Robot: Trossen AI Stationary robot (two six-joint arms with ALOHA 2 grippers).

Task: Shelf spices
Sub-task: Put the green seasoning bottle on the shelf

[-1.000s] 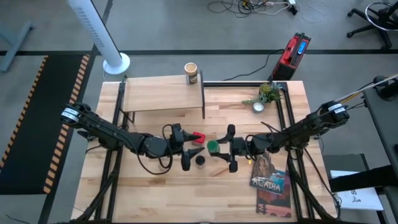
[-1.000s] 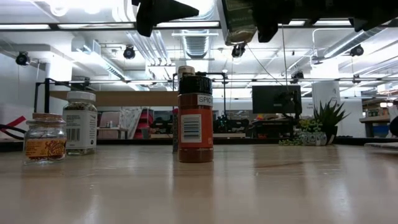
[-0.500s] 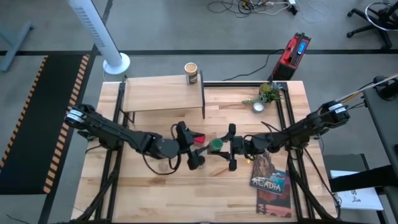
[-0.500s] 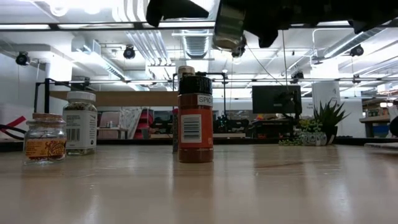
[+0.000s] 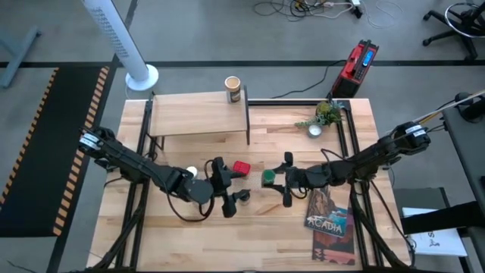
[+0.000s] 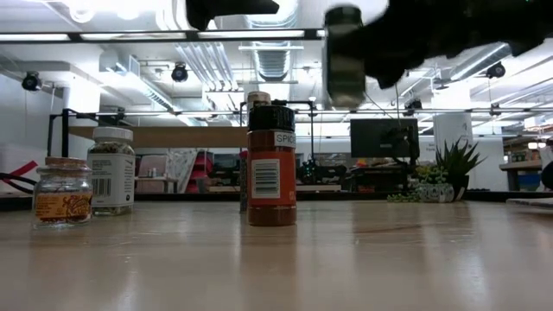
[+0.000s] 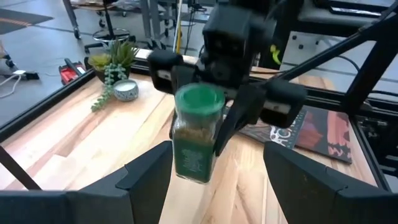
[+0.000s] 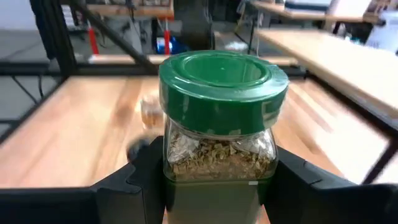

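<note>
Right gripper (image 5: 282, 180) is clamped on the green-lidded jar (image 5: 268, 177), holding it clear above the middle of the worktop (image 5: 189, 227), a finger on each side of the glass. To do this well, I would keep the jar upright and carry it high toward the shelf (image 5: 198, 116) at the far left, clearing its edge before lowering. It is clear glass packed with dried green-tan flakes. Left gripper (image 5: 224, 186), fingers apart, hovers just left of it by the dark-capped jar (image 5: 242, 196).
</note>
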